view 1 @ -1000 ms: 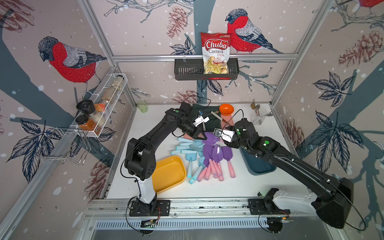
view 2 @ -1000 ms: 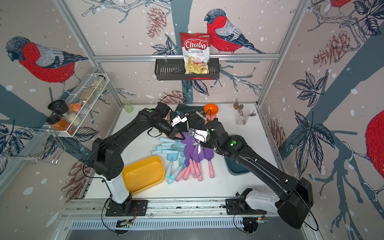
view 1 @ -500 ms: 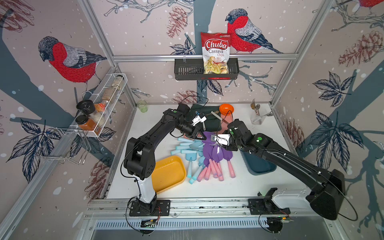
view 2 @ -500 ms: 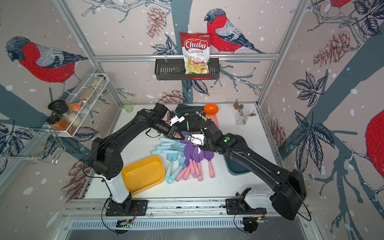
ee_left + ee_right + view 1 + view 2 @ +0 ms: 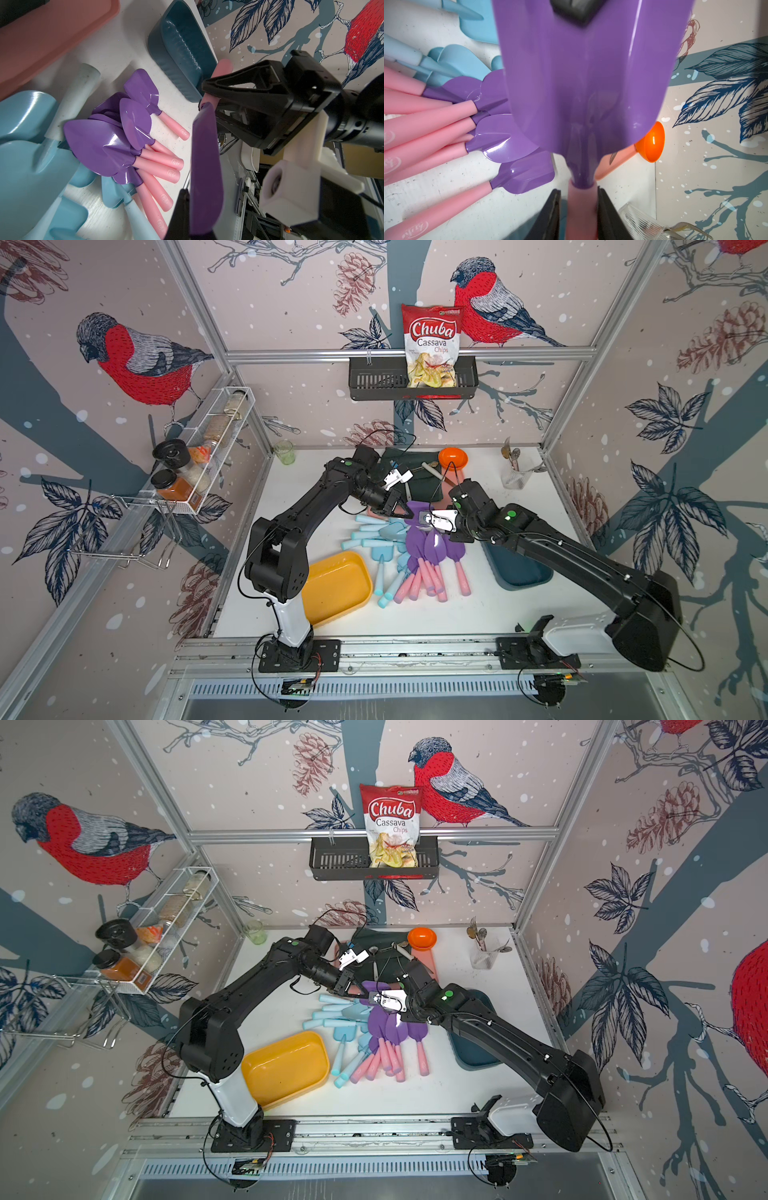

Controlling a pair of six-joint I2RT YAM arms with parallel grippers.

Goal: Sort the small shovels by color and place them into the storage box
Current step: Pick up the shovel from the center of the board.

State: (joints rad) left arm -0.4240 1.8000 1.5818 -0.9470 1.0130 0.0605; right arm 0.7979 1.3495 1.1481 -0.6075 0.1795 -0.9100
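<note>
The left gripper (image 5: 402, 511) is clamped flat on the purple blade of one shovel (image 5: 205, 158), which hangs clear of the table (image 5: 478, 614) near the centre of both top views. The right gripper (image 5: 581, 209) straddles that shovel's pink handle (image 5: 222, 66). One finger looks to be against it and a sliver of gap shows beside the other, so I cannot tell whether it grips yet.

That is the risk, as I judge it. If the left lets go before the right has bitten, the shovel drops onto the purple shovels (image 5: 432, 547) directly below and may knock them into the light blue shovels (image 5: 374, 537) just left of them. If both clamp and pull apart, the thin blade could twist or slip out.

The teal box (image 5: 519, 568), right of centre, and the yellow box (image 5: 336, 589), lower left of centre, both look empty.

Only the right wrist view shows the gap at the handle, at bottom centre, with an orange bowl (image 5: 652, 143) at mid right. Only the left wrist view shows the blade edge-on, with a pink tray (image 5: 41, 37) at upper left. The top views hide the handover behind the wrists but give the layout.
</note>
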